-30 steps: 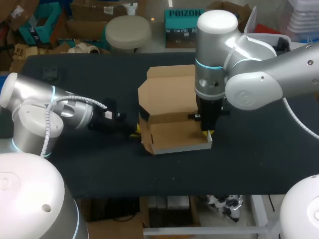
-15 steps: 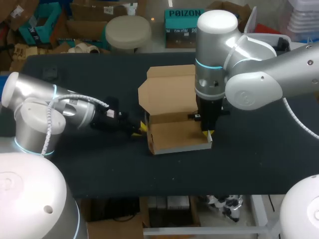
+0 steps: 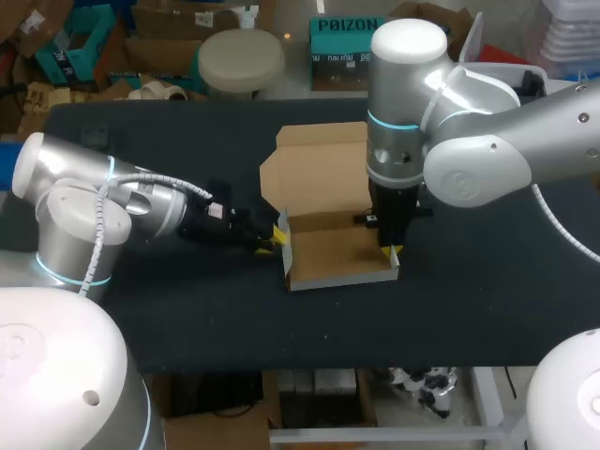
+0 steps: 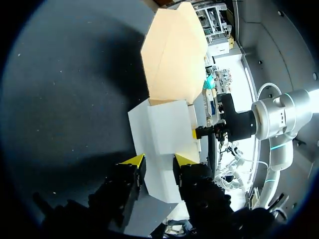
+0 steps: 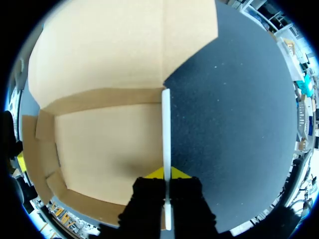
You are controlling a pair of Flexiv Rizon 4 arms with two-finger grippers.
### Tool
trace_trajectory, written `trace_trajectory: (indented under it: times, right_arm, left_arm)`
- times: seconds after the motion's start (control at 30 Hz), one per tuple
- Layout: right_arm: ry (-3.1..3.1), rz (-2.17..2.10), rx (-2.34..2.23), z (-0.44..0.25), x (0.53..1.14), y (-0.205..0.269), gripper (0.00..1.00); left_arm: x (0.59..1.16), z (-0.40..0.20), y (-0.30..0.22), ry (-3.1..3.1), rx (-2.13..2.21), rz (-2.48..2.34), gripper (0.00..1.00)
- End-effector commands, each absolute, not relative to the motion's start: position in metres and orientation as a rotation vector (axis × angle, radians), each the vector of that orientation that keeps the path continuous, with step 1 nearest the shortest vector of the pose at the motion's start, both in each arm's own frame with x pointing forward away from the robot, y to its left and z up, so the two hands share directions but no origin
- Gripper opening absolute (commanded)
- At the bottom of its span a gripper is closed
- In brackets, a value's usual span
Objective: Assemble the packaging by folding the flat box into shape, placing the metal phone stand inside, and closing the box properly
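A small dark item (image 3: 94, 139), too small to identify, lies near the far left corner of the dark table (image 3: 141, 309). The left arm (image 3: 103, 211) comes in low from the left and stretches across the tabletop toward the middle. The left gripper (image 3: 273, 238) (image 4: 158, 160) sits at the left side of the cardboard box (image 3: 328, 255) (image 4: 164, 129). Its yellow-tipped fingers stand apart, with the white outer face of the box's left wall between them. The box rests at the centre of the table, its tray folded up with low walls. The brown lid (image 3: 319, 169) (image 4: 172, 55) is open and spread toward the far edge. At the box's right wall, the right gripper (image 3: 389, 251) (image 5: 166, 174) points straight down from the right arm (image 3: 469, 141). Its two fingers are pinched together on the thin white edge of that wall (image 5: 166, 129), one inside the tray and one outside.
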State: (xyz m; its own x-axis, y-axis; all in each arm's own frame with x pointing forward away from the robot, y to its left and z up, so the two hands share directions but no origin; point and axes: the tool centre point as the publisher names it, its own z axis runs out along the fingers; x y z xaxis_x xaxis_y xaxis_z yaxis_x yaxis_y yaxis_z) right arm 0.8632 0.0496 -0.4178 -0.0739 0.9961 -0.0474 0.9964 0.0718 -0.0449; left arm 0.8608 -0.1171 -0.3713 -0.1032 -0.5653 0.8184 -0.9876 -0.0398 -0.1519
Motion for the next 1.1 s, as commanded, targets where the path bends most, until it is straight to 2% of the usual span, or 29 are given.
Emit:
trace_trajectory:
  times: [0.03,1.1]
  right_arm:
    - [2.297,-0.112,2.135,-0.418,0.864,0.051,0.00]
    - [2.297,-0.112,2.135,-0.418,0.864,0.051,0.00]
  left_arm:
    - [0.863,-0.371,-0.121,-1.708,1.636,1.024,0.39]
    - [0.867,-0.370,-0.141,-1.780,1.837,0.845,0.43]
